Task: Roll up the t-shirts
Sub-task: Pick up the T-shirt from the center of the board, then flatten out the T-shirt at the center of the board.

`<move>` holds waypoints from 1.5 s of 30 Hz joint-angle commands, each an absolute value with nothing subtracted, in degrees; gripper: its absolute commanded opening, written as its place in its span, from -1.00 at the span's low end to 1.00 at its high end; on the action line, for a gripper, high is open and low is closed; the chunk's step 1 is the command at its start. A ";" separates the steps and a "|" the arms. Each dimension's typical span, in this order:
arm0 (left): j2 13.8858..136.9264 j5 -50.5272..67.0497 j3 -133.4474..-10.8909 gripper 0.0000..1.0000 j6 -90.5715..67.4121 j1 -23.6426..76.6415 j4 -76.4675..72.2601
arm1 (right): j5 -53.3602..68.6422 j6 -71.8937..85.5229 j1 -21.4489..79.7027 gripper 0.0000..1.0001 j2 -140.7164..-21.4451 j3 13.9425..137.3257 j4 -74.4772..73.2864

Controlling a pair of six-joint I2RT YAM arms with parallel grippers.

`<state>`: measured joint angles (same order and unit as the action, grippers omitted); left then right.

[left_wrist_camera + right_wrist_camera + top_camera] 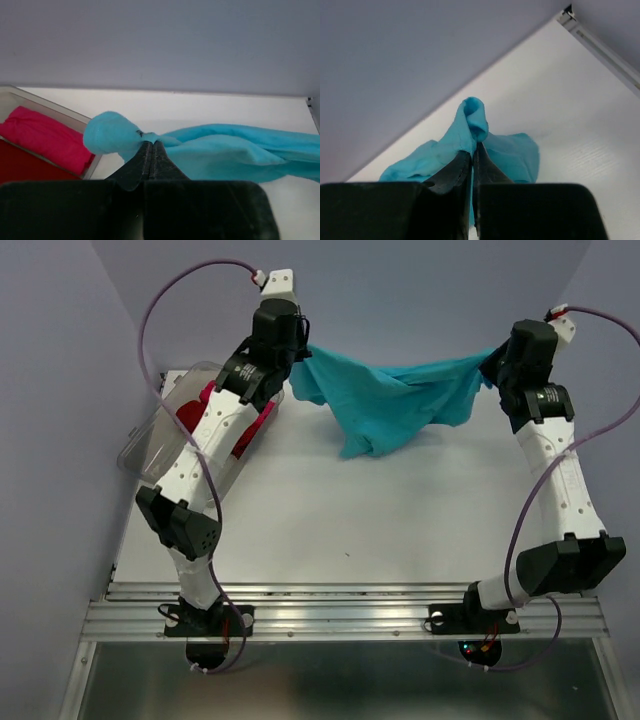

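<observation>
While each pair of jaws is pinched tight on a bunched end, the left gripper (151, 149) and right gripper (474, 150) hold the soft turquoise-blue t-shirt (390, 405) sagging over the white table (350, 530). The left arm (200, 455) hides much of the clear plastic tub (148, 440), which holds the bright pink shirt (45, 137) and dark red shirt (20, 167).

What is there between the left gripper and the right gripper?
The turquoise t-shirt hangs between them, pinched at one end by the left gripper and at the other by the right gripper, sagging mid-span. The top view shows it.
</observation>
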<state>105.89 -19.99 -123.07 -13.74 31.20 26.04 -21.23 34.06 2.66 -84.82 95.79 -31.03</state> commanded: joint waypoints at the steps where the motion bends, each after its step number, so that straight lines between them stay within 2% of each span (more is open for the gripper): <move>1: 98.63 -18.73 -124.81 -1.00 -12.30 28.48 24.08 | -24.60 29.01 2.37 -0.99 -79.38 100.99 -30.67; 11: 88.08 -13.62 -123.14 -1.00 -13.27 27.07 22.16 | -24.87 25.32 2.37 -0.99 -67.95 101.60 -31.46; 17: 80.52 -8.18 -120.77 -1.00 -15.29 27.07 19.52 | -24.96 23.03 2.37 -0.99 -65.83 107.48 -35.24; 22: 74.80 -4.13 -108.41 -1.00 -16.17 27.60 16.61 | -27.67 21.27 2.37 -0.99 -64.60 108.02 -35.33; 29: 78.65 -2.55 -96.61 -1.00 -17.84 28.04 13.54 | -31.47 14.96 2.37 -0.99 -74.60 104.59 -29.90; 36: 86.39 -2.37 -87.28 -1.00 -19.07 29.00 6.17 | -29.19 12.65 1.85 -0.99 -93.58 103.96 -20.66; 38: 90.16 -1.67 -86.40 -1.00 -19.60 29.18 5.19 | -27.61 12.66 1.85 -0.83 -101.22 105.81 -18.82; 39: 91.83 -1.15 -86.74 -0.95 -19.86 29.18 5.45 | -26.99 12.48 1.85 -0.64 -104.12 109.30 -19.24; 40: 95.06 -0.27 -88.40 -0.56 -19.69 29.09 6.06 | -25.33 12.57 1.85 0.23 -109.63 111.51 -20.21; 41: 96.58 0.08 -89.55 -0.18 -19.77 29.09 8.24 | -24.62 12.74 1.85 0.48 -112.04 115.19 -22.65; 42: 98.16 2.00 -90.78 0.16 -19.60 29.09 9.48 | -23.91 13.09 1.85 0.61 -113.97 116.53 -24.07; 44: 101.23 2.72 -93.85 0.57 -18.99 29.09 13.25 | -21.99 15.36 1.85 0.79 -116.62 116.55 -27.23; 45: 101.68 2.55 -94.30 0.61 -18.90 29.09 13.71 | -21.19 15.90 1.85 0.82 -116.37 116.54 -27.33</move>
<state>101.19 0.45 -87.83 -19.59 28.93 13.08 -24.80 13.82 2.24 -118.43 111.26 -25.80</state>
